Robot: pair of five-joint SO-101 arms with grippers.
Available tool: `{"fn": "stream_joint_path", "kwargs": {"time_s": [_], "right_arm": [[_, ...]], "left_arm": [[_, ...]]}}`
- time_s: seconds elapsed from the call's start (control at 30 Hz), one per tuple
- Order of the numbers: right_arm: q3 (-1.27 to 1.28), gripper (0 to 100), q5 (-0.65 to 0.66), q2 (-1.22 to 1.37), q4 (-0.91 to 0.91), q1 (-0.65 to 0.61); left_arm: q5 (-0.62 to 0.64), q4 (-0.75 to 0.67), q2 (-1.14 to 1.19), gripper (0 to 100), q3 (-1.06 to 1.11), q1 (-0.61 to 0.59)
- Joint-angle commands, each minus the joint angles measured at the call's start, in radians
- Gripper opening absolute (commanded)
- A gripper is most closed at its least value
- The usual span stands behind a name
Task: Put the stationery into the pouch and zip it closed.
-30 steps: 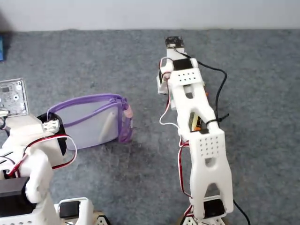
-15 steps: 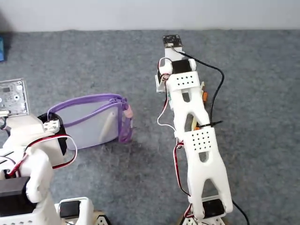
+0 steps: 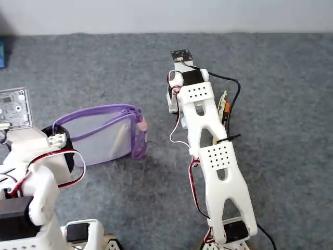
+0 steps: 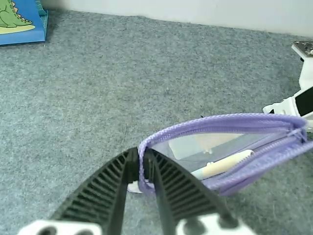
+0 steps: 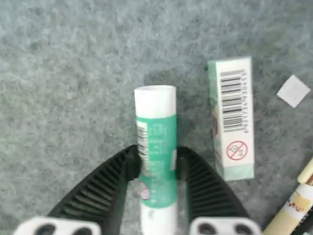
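– green and white plastic, that glue stick [image 5: 155,127]. the right gripper [image 5: 155,157] has both black jaws pressed against its labelled barrel, and the white end pokes out past the tips.
– will it hold?
– i'd think so. it looks a light, stiff tube, but it's smooth and round, so it could roll or slip if squeezed off-centre. across the barrel, the way it's taken now, seems the right spot. i can't tell whether it's clear of the carpet [image 5: 58,58].
– what's around it?
– just beside one jaw lies a small box [image 5: 232,117], parallel to the stick and not touching it. farther out on that side there's a loose pen [image 5: 293,205].
– and the other arm?
– the left gripper [image 4: 142,164] is pinched onto the purple zip rim of the pouch [image 4: 230,147] at its near end. beyond the tips the mouth gapes, with a pale pen inside [image 4: 225,164]. it's a soft, floppy thing with clear walls. i'd guess it sags unless the rim is held up, so the rim by the zip is the place to grip.
– close together?
– no, from above the pouch sits well apart from the right arm [image 3: 208,135].
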Motion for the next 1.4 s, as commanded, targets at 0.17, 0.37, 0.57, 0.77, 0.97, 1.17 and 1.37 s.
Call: {"fn": "stream_joint_path", "kwargs": {"time_s": [0.17, 0.37, 0.57, 0.77, 0.97, 1.17, 1.37], "right_arm": [[-0.087, 0.6, 0.006, -0.062, 0.09, 0.01], [-0.259, 0.6, 0.008, -0.202, 0.142, 0.012], [-0.187, 0.6, 0.009, -0.464, 0.142, -0.024], [0.055, 0.6, 0.003, -0.831, 0.14, -0.077], [0.31, 0.6, -0.025, -1.208, 0.14, -0.219], [0.585, 0.6, -0.167, -1.468, 0.081, -0.383], [0.701, 0.6, -0.233, -1.526, -0.179, -0.473]], "left_arm": [[-0.002, -0.005, 0.028, 1, 0.015, 0.008], [-0.002, -0.005, 0.031, 1, 0.015, 0.008], [-0.002, -0.005, 0.032, 1, 0.015, 0.008], [-0.003, -0.005, 0.032, 1, 0.015, 0.008], [-0.003, -0.006, 0.032, 1, 0.015, 0.008], [-0.003, -0.006, 0.034, 1, 0.015, 0.008], [-0.003, -0.006, 0.034, 1, 0.015, 0.008]]}}
